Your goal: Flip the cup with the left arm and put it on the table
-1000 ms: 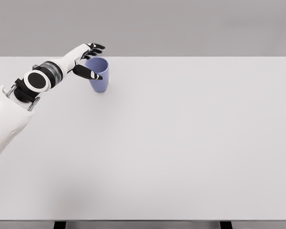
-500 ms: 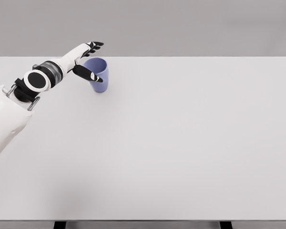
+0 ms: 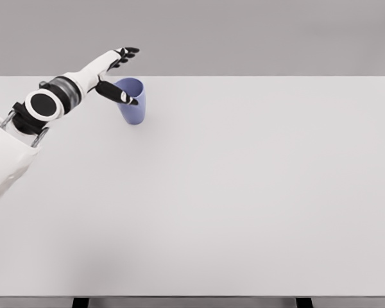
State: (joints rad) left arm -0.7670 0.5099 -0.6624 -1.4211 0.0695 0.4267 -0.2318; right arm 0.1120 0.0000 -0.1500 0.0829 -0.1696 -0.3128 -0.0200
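Standing upright on the table [image 3: 244, 192], the blue cup [image 3: 132, 102] has its near rim crossed by the thumb [image 3: 119, 95]. Left hand [image 3: 112, 67] spread, released, grasping nothing; contact unclear.

Blue cup [image 3: 132, 102], plain and handleless, tapering from a wide rim down to a narrower base. Standing mouth-up on the white counter [image 3: 231, 192], leaning slightly, the open rim uppermost and the inside visible as a darker blue hollow. Placed near the counter's far edge, toward its left end, well apart from the near edge and from the right end. Base resting on the counter surface, a faint shadow beneath. Upper left part of the rim partly covered by the dark thumb of the left robot hand [image 3: 115, 74]; whether touching or not, cannot be told.
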